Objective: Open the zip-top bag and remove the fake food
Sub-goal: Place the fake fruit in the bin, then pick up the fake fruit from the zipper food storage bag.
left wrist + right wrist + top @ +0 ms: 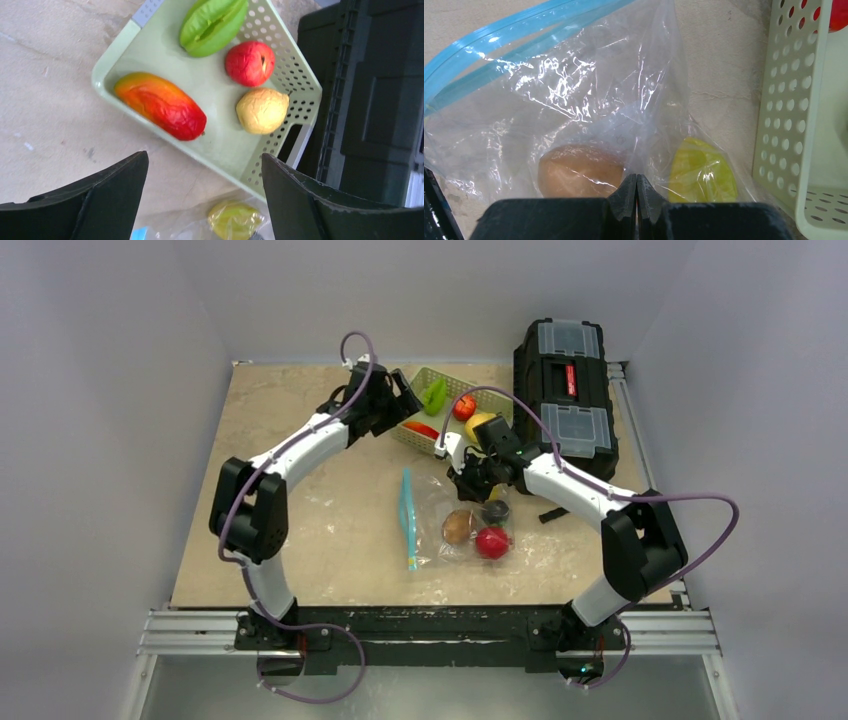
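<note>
Zip-top bag [437, 540] lies flat on the counter [300, 490], centre of the top view, with its teal zip strip [407, 518] along the left edge. Fake food [459, 527] is inside: brown, red and dark pieces. A yellow piece [701, 172] shows blurred through the film in the right wrist view.

Right tool [637, 192] is pressed together, pinching a fold of bag film. From above, the arm hides its tips.

Left tool [205, 160] is spread and holds nothing, over the lower corner of the green basket [107, 65], which holds four more pieces.

Black toolbox [565, 390] sits upper right, cut off in the left wrist view.
</note>
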Robot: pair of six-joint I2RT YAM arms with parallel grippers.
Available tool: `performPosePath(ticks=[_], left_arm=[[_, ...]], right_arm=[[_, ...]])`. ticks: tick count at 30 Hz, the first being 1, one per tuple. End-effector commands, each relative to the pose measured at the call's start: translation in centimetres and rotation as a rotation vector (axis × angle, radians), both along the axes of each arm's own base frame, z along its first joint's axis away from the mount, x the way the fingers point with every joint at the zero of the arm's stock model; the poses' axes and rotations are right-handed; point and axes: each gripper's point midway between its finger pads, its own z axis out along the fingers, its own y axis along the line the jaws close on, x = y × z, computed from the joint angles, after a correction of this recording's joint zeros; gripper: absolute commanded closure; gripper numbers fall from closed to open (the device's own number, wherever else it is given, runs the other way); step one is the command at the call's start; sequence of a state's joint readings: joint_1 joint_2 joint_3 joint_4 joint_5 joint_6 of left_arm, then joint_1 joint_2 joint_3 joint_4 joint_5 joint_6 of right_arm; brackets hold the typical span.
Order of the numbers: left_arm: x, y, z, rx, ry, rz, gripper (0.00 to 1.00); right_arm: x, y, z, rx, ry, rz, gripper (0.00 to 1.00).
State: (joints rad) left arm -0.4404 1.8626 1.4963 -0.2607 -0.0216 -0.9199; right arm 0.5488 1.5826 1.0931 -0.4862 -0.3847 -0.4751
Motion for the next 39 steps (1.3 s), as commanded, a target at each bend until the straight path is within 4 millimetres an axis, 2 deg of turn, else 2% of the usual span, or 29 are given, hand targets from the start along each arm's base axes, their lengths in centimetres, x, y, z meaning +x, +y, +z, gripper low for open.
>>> performPosePath(ticks=[1,5,7,9,12,16,20,23,24,31,35,39], left_arm=[[-1.8,0.6,7.9,-0.028,-0.261,-0.103,0.17],[-5.1,2.0,9.9,0.000,-0.363,-0.159,0.13],[-6.8,3.0,10.1,0.012,-0.384,-0.162,0.06],[-8.6,4.3,9.1,0.027,-0.380,-0.145,0.00],[-11.4,5.7,7.9,0.017,-0.382,-0.137,0.00],[-15.3,6.5,6.9,-0.029,-0.414,-0.192,0.00],[-18.7,7.4,5.1,-0.049,-0.409,-0.219,0.00],[-20.4,7.8,3.8,-0.047,-0.404,-0.241,0.02],[-21.2,8.1,2.6,-0.037,-0.365,-0.248,0.02],[-24.2,8.0,-0.2,-0.049,-0.328,-0.322,0.02],[-25.3,8.1,-2.1,-0.043,-0.297,-0.353,0.02],[-26.5,8.0,-4.0,-0.018,-0.275,-0.395,0.02]], right_arm=[[-0.2,0.2,1.2,0.031,-0.031,0.029,0.98],[-0.4,0.4,1.5,0.041,-0.030,0.048,0.96],[-0.6,0.5,1.6,0.049,-0.031,0.060,0.94],[-0.8,0.6,1.9,0.058,-0.033,0.074,0.91],[-1.2,0.7,2.2,0.069,-0.040,0.100,0.87],[-1.7,0.7,2.9,0.080,-0.058,0.141,0.82],[-2.4,0.6,3.6,0.093,-0.081,0.184,0.74],[-3.1,0.6,4.3,0.112,-0.097,0.226,0.70],[-3.4,0.7,4.6,0.120,-0.101,0.242,0.70],[-5.3,0.8,6.0,0.168,-0.122,0.345,0.68],[-6.4,0.7,6.0,0.183,-0.125,0.405,0.67],[-8.4,0.4,5.1,0.193,-0.146,0.548,0.62]])
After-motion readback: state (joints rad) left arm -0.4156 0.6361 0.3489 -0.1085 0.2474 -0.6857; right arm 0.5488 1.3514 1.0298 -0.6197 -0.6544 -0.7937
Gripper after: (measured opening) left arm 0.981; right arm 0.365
